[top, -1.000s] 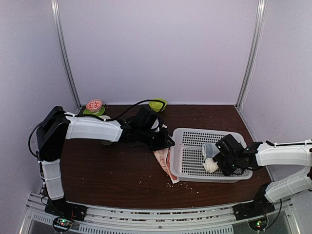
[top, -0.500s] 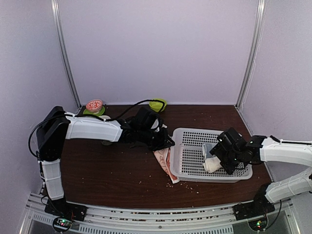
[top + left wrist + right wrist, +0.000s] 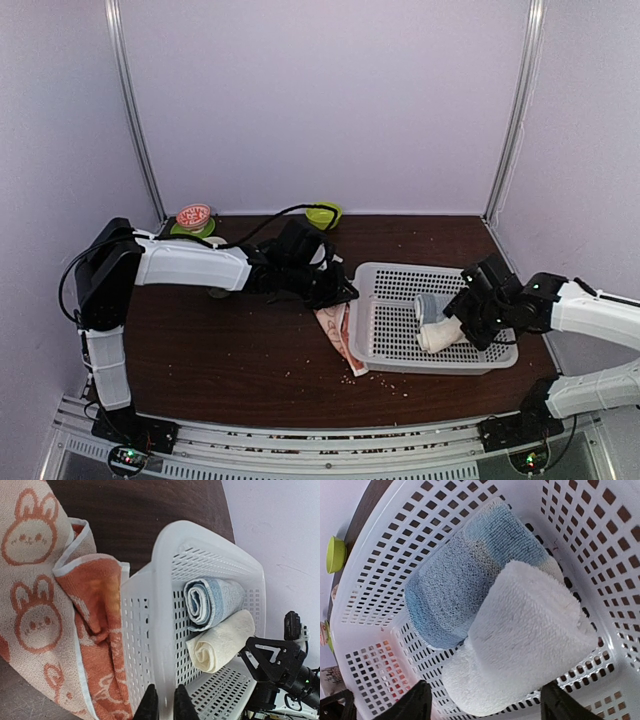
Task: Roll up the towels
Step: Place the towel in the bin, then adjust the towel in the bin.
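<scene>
Currently the right pincer (image 3: 487, 705) is hanging spread wide above the cream rolled towel (image 3: 525, 645), which is lying against the blue rolled towel (image 3: 455, 595) inside the white basket (image 3: 420, 270), right of centre in the top view. The left pincer (image 3: 163, 705) is clenching the basket's left rim. The orange bunny towel (image 3: 40, 605) is lying rumpled on the desk (image 3: 230, 350), its edge tucked under that side.

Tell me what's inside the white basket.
Two rolled towels lie side by side, touching: a blue towel and a cream towel. The white basket floor beneath them is hidden.
</scene>
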Controlling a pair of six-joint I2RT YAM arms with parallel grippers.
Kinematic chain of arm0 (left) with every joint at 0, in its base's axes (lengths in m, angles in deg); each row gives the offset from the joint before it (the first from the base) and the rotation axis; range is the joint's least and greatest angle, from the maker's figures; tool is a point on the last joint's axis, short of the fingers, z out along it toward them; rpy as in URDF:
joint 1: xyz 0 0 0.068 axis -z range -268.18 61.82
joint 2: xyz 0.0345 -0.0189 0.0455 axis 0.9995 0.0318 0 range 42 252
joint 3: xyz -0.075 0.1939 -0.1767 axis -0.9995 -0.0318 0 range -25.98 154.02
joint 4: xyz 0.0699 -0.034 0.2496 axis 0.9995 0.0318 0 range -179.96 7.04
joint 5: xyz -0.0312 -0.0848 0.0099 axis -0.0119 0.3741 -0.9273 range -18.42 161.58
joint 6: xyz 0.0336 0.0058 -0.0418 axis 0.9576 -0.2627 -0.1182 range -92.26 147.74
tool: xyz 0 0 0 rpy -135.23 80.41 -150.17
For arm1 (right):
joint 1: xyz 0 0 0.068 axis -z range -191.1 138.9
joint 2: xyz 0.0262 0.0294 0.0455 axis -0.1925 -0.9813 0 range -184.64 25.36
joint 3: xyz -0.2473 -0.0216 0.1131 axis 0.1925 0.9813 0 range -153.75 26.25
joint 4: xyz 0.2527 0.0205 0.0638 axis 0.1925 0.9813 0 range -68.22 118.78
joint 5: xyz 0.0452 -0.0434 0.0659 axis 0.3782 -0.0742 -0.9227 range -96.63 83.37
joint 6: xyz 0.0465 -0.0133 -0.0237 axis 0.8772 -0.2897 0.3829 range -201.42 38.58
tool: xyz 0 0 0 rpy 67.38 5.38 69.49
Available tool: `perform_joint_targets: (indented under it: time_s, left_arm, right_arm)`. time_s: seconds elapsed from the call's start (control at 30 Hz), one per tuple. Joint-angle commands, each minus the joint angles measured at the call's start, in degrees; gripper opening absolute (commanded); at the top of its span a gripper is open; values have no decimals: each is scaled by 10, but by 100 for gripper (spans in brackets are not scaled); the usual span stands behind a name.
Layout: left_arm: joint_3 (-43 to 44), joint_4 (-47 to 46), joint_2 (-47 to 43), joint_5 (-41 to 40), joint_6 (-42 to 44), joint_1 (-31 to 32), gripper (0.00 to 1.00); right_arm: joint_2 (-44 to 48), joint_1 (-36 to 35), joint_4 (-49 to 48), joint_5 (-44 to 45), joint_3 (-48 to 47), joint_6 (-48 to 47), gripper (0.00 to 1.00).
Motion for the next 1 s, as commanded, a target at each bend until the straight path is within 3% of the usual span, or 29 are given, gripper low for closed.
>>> perform_joint_targets:
  time_s: [0.0, 0.17, 0.37, 0.53, 0.67, 0.73, 0.83, 0.97]
  left_arm:
    - [-12, 0, 18, -6, 3, -5, 0]
    - [-12, 3, 18, -6, 3, -5, 0]
    - [-13, 0, 20, -6, 2, -5, 0]
    - [-9, 1, 26, 0, 2, -5, 0]
    - [-9, 3, 25, 1, 3, -6, 0]
    - [-11, 1, 26, 2, 2, -7, 0]
    - [-12, -3, 27, 3, 0, -9, 0]
    - [-11, -5, 27, 3, 0, -10, 0]
  right_arm:
    - [19, 11, -4, 10, 34, -10, 64]
    - [15, 24, -12, 20, 50, -4, 42]
    - [22, 53, -41, 14, 94, 20, 31]
    - [-18, 83, -71, -13, 107, 14, 30]
    - [-26, 84, -65, -21, 91, 1, 40]
    - [-19, 84, -50, -25, 71, -21, 55]
    - [-7, 84, -2, -27, 22, -55, 71]
    - [14, 84, 27, -37, -5, -81, 78]
